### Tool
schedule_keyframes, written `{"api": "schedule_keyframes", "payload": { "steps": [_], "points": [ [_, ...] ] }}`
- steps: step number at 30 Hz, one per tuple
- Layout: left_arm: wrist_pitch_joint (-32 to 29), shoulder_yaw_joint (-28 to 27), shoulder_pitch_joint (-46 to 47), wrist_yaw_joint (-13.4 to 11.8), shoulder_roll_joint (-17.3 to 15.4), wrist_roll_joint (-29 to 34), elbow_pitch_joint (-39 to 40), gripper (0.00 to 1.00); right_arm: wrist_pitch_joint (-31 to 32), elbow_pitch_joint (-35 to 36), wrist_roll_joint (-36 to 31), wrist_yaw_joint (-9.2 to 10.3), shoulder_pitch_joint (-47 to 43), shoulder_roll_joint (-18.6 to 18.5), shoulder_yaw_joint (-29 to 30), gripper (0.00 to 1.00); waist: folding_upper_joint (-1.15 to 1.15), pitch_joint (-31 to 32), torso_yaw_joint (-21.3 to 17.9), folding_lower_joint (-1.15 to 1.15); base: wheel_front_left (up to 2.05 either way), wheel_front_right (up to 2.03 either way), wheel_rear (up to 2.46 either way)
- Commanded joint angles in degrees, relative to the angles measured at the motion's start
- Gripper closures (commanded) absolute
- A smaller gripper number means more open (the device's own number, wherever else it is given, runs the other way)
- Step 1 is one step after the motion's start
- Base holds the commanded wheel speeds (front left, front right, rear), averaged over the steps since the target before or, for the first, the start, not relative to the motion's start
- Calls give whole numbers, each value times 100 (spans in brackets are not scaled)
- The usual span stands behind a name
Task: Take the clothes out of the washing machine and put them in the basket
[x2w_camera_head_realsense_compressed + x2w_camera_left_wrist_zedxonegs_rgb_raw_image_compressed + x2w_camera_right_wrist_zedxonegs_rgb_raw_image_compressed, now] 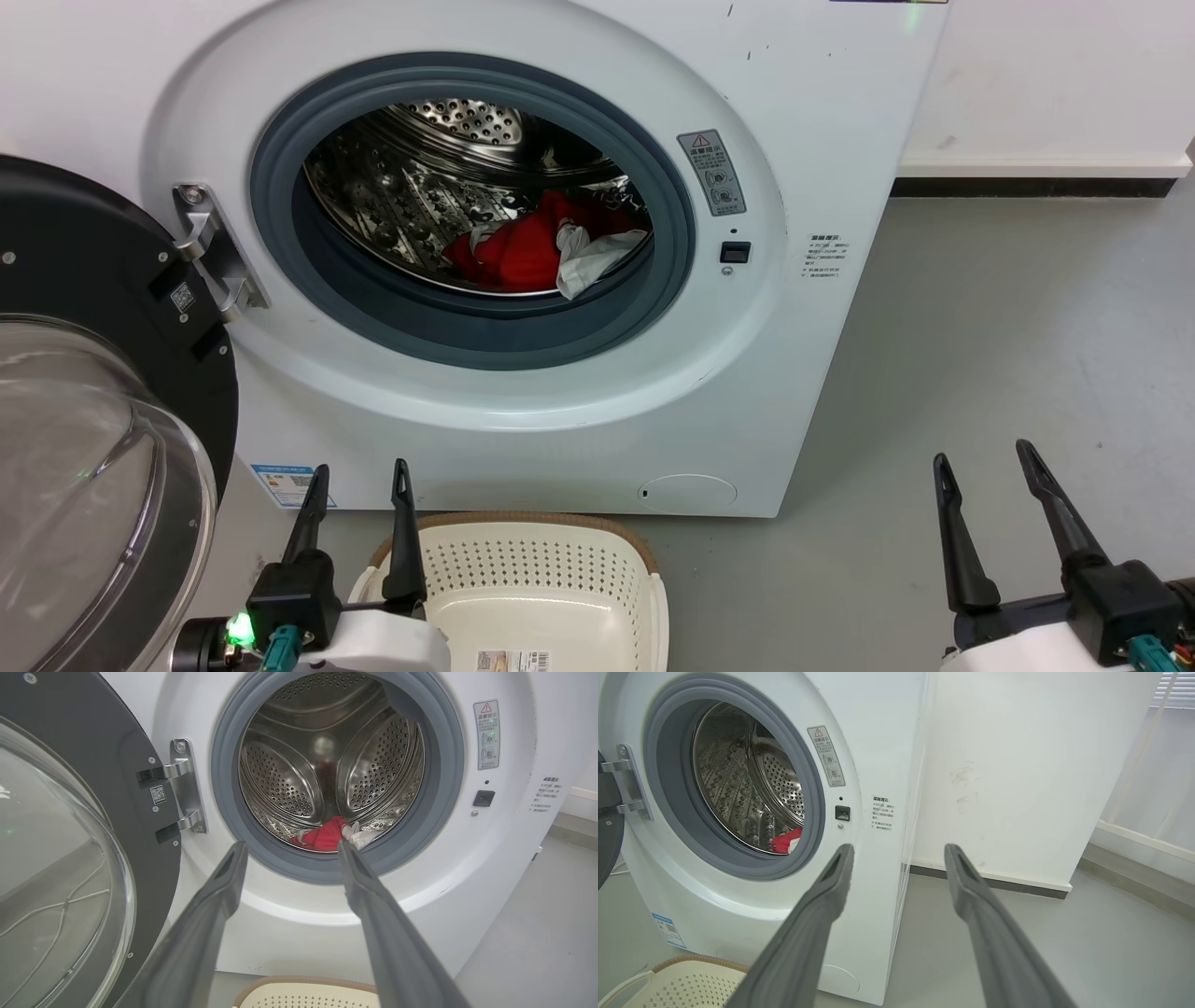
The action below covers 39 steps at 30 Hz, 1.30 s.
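The white washing machine [579, 411] stands with its black-framed glass door [84, 448] swung open to the left. The clothes [523, 250], red fabric with a white panel, lie at the bottom of the steel drum [420, 177]; the same clothes [329, 834] [787, 841] appear in both wrist views. On the floor in front sits the cream basket [551, 583], with nothing visible in it. My left gripper [362, 469] is open above the basket's left rim, outside the drum. My right gripper [983, 454] is open over the floor to the right of the machine.
Grey floor [1008, 355] stretches to the right of the machine, bounded by a white wall with a dark skirting [1027, 187]. The open door and its steel hinge [210, 247] crowd the left side. A window blind [1174, 688] hangs at the far right.
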State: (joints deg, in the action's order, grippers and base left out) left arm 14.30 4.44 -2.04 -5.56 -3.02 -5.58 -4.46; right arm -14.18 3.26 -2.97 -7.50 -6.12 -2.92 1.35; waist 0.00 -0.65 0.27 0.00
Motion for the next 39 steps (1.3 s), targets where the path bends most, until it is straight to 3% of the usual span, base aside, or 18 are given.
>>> {"api": "schedule_keyframes", "payload": {
  "steps": [1,27,35,39],
  "points": [
    [43,6,-49,-10,9,121,4,0,-66,44,-120,2,-70,7,-6,0,0,2,1,0,0,0,0],
    [93,11,-81,-60,17,222,-155,0,-102,-146,-188,3,-74,7,7,0,0,32,5,0,0,0,0],
    [93,-65,274,70,17,41,-615,0,-102,-102,-193,3,21,7,-54,0,0,-84,-90,0,0,0,0],
    [93,-179,833,272,-7,106,-996,0,-102,-53,-184,3,109,8,-80,0,0,-307,-215,0,0,0,0]
  ]
}}
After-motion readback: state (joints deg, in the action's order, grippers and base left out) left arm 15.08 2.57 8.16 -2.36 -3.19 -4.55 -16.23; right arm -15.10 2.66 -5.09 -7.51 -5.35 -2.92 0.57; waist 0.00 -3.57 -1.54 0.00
